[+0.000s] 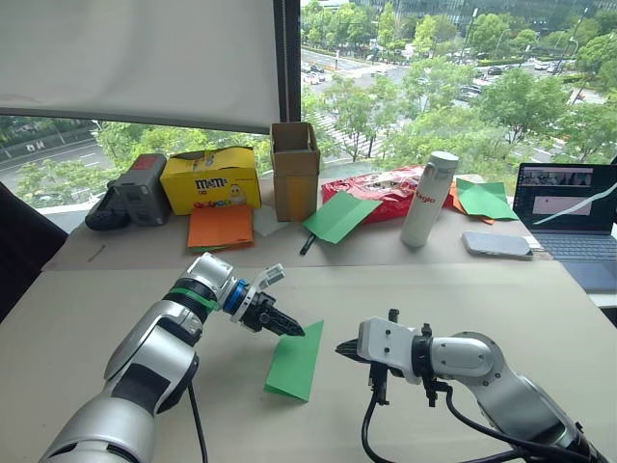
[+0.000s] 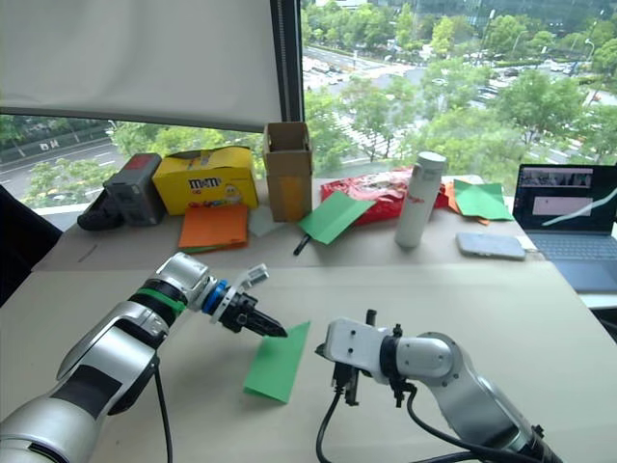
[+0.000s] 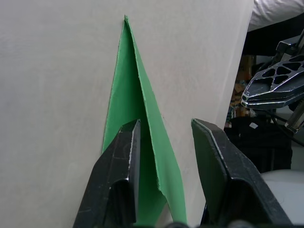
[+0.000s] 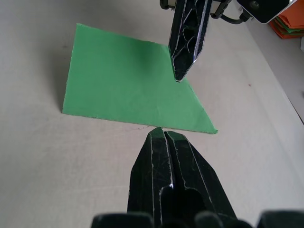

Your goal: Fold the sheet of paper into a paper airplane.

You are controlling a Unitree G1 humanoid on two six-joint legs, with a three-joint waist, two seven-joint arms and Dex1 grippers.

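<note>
Between both pincers | sheet of paper point(image 1: 296, 359) folded over on table point(image 1: 540, 318), upper flap raised

A green sheet of paper point(image 1: 296, 359) lies on the pale surface point(image 1: 501, 299). The left claw point(image 1: 289, 328) touches its edge at 10 o'clock, and the right claw point(image 1: 344, 349) sits just beside it at 3 o'clock.

Silver-grey arms showing black joint panels. Left arm wearing green ring, blue collar, white wrist block; left gripper point(image 1: 289, 329) black. Right gripper point(image 1: 343, 349) black; black cables hanging under right wrist.
</note>
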